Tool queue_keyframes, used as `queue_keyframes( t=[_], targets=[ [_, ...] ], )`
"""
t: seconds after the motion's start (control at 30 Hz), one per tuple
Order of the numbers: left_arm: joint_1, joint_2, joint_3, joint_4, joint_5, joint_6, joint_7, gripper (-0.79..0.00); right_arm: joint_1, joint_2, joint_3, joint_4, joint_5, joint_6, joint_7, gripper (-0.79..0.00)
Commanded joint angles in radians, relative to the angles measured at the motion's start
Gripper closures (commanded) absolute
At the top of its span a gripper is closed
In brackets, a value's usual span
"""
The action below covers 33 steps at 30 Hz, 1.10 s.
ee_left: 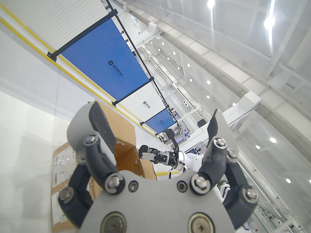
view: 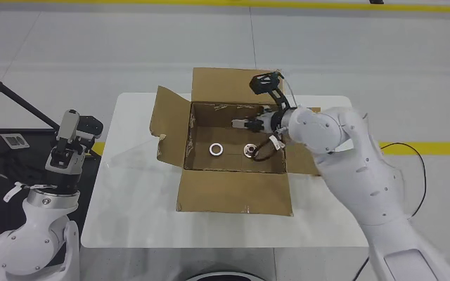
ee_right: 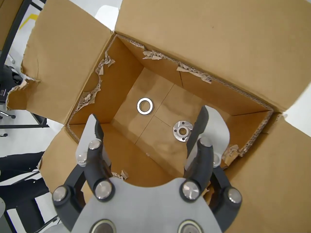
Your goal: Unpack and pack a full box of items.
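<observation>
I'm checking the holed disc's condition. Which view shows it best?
The right wrist view: the holed disc lies near, its holes plain. The top view gives it small; the left wrist view faces the box from outside.

From above, the white right arm covered most of the 3 o'clock flap of the brown cardboard box and the white table beyond it. The right gripper hid part of the box's 12 o'clock inner wall. In the right wrist view a dark finger pad overlapped the rim of the silver flanged disc, and the box's flaps ran off the frame. In the left wrist view the left gripper screened much of the box, and the white labels on its side were too blurred to read.
</observation>
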Motion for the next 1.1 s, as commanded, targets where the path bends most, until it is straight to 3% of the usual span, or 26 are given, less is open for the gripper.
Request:
queue_keyframes(
  t=[0.0,0.47,0.5,0.57,0.63,0.9,1.07],
  targets=[
    [0.0,0.0,0.0,0.0,0.0,0.0,0.0,-0.785,0.003,-0.006,-0.027,0.012,-0.005,0.001,0.003,0.0],
    [0.0,0.0,0.0,0.0,0.0,0.0,0.0,-0.785,0.08,-0.061,-0.195,0.223,-0.085,0.037,0.027,0.0],
    [0.0,0.0,0.0,0.0,0.0,0.0,0.0,-0.785,0.086,-0.066,-0.206,0.237,-0.085,0.039,0.032,-0.022],
    [0.0,0.0,0.0,0.0,0.0,0.0,0.0,-0.785,0.099,-0.076,-0.226,0.267,-0.099,0.051,0.036,-0.206],
    [0.0,0.0,0.0,0.0,0.0,0.0,0.0,-0.785,0.113,-0.085,-0.246,0.294,-0.115,0.062,0.039,-0.305],
    [0.0,0.0,0.0,0.0,0.0,0.0,0.0,-0.785,0.158,-0.13,-0.315,0.427,-0.147,0.098,0.074,-0.449],
    [0.0,0.0,0.0,0.0,0.0,0.0,0.0,-0.785,0.182,-0.154,-0.333,0.51,-0.135,0.096,0.082,-0.465]
  ],
)
